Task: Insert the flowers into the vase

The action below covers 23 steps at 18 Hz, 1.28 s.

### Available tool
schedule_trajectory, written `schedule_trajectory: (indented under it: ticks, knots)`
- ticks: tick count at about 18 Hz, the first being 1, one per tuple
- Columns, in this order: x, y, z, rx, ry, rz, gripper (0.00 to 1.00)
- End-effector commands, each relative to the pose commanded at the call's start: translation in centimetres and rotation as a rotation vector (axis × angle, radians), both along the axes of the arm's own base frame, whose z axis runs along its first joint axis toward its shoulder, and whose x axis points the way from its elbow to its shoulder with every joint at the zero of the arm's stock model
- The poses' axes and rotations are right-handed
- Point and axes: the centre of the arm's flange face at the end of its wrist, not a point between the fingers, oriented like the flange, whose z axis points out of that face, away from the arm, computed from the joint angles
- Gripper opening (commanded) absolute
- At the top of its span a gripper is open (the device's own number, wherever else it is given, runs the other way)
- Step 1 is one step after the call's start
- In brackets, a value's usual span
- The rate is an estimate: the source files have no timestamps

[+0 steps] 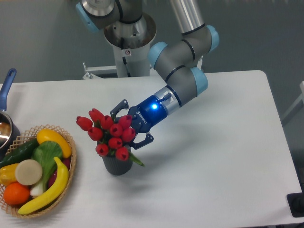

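The flowers (108, 132), a tight bunch of red tulips with green leaves, stand with their stems in the vase (116, 166), a small dark grey ribbed cylinder left of the table's centre. The heads lean up and to the left and cover most of the vase's mouth. My gripper (131, 124) reaches in from the right, level with the heads, and is open. One finger shows above the bunch and one below its right side. The tulip heads hide the space between the fingers.
A wicker basket (66, 164) of colourful fruit and vegetables sits at the front left. A metal pot with a blue handle (6, 84) stands at the left edge. The robot's base (128, 33) rises behind the table.
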Motion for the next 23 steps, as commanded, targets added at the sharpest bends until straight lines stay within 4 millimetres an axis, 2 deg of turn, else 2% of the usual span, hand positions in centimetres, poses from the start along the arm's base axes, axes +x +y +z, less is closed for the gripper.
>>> schedule_trajectory:
  ticks: [1, 4, 11, 14, 19, 23]
  knots:
    - [-0.1, -0.1, 0.1, 0.003, 0.005, 0.003, 0.86]
    - [-0.1, -0.3, 0.2, 0.005, 0.008, 0.005, 1.00]
    - [-0.5, -1.2, 0.7, -0.103, 0.157, -0.002, 1.00]
    - [-1.5, -2.4, 2.0, -0.127, 0.198, 0.025, 1.00]
    - [-3.5, -5.2, 3.7, -0.170, 0.263, 0.088, 1.00]
    - [-6.3, -8.4, 6.6, -0.224, 0.366, 0.167, 1.00]
